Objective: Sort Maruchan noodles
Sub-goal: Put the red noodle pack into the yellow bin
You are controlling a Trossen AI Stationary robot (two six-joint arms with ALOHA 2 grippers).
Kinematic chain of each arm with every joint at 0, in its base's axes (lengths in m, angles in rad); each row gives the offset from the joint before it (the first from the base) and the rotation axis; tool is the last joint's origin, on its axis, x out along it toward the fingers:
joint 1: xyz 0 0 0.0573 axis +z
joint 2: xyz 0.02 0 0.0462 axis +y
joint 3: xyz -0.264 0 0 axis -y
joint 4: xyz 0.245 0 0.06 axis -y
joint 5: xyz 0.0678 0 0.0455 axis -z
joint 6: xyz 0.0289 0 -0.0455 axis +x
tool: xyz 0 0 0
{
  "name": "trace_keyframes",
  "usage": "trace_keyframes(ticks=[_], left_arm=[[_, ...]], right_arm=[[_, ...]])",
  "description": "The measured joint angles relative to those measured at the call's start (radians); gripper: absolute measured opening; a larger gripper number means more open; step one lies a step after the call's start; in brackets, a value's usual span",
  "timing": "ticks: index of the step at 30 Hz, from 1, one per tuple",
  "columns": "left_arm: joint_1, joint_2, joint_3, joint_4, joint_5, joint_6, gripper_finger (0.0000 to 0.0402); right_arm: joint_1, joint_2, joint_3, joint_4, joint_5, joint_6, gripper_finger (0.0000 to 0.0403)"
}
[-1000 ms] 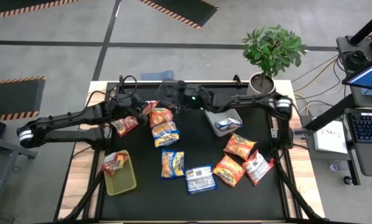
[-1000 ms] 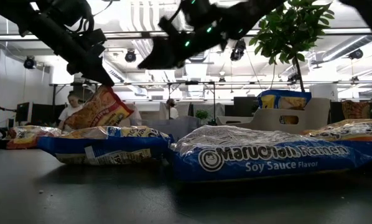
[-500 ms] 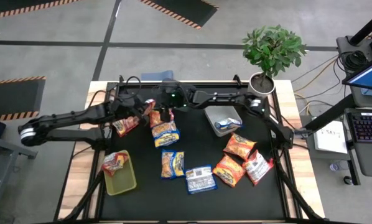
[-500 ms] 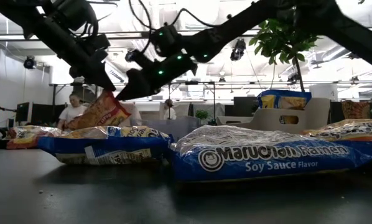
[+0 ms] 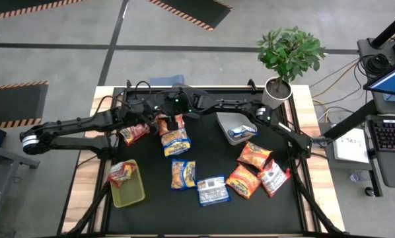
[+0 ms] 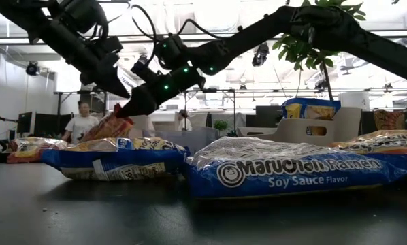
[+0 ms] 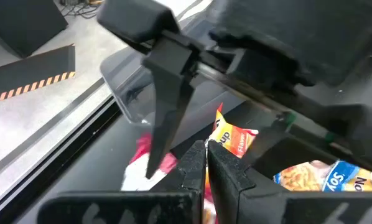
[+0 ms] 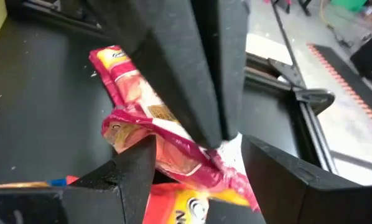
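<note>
The bench [image 5: 204, 218] has a black mat where the Maruchan noodles lie scattered: orange packets [image 5: 249, 168] and a white-and-red one on the right, blue-and-yellow packets [image 5: 182, 173] in the middle, and a Soy Sauce packet [image 6: 295, 173] nearest the low camera.

Two bins show how the sorting stands. A yellow-green bin [image 5: 133, 193] at the front left holds a red packet, and a grey bin [image 5: 228, 120] toward the back holds a blue one, so colours seem to go to separate bins.

Both arms meet at the back left of the mat. The left gripper [image 7: 204, 163] has its fingers pressed shut on the top edge of a red-and-white packet [image 8: 150, 121], which hangs lifted off the mat, probably to offer it clear of the pile.

The right gripper [image 8: 195, 163] has reached across, its fingers spread on either side of that same packet without closing on it. It looks like a handover, with the right arm better placed to reach the far bins.
</note>
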Motion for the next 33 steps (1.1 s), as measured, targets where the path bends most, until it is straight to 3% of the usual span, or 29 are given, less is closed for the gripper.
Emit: trace_keyframes(ticks=[10,16,20,23,27,33], left_arm=[[-0.003,-0.002,0.0,0.034,0.018,-0.001,0.0],[-0.017,-0.013,0.016,0.031,0.086,-0.002,0.0],[-0.019,-0.014,0.046,-0.009,0.17,-0.003,0.0],[-0.023,-0.014,0.077,-0.117,0.171,-0.006,0.0],[-0.023,-0.014,0.103,-0.282,0.167,-0.032,0.0],[-0.051,-0.032,0.11,-0.295,0.166,-0.04,0.0]], right_arm=[[0.002,0.001,0.0,-0.005,-0.018,-0.003,0.0212],[0.009,0.001,0.0,-0.004,-0.056,-0.003,0.0148],[0.011,0.001,0.0,-0.004,-0.056,-0.003,0.0075],[0.011,0.001,0.0,-0.005,-0.056,0.004,0.0021],[0.011,0.001,0.0,-0.008,-0.055,0.055,0.0011],[0.015,-0.01,-0.002,-0.069,-0.055,0.146,0.0009]])
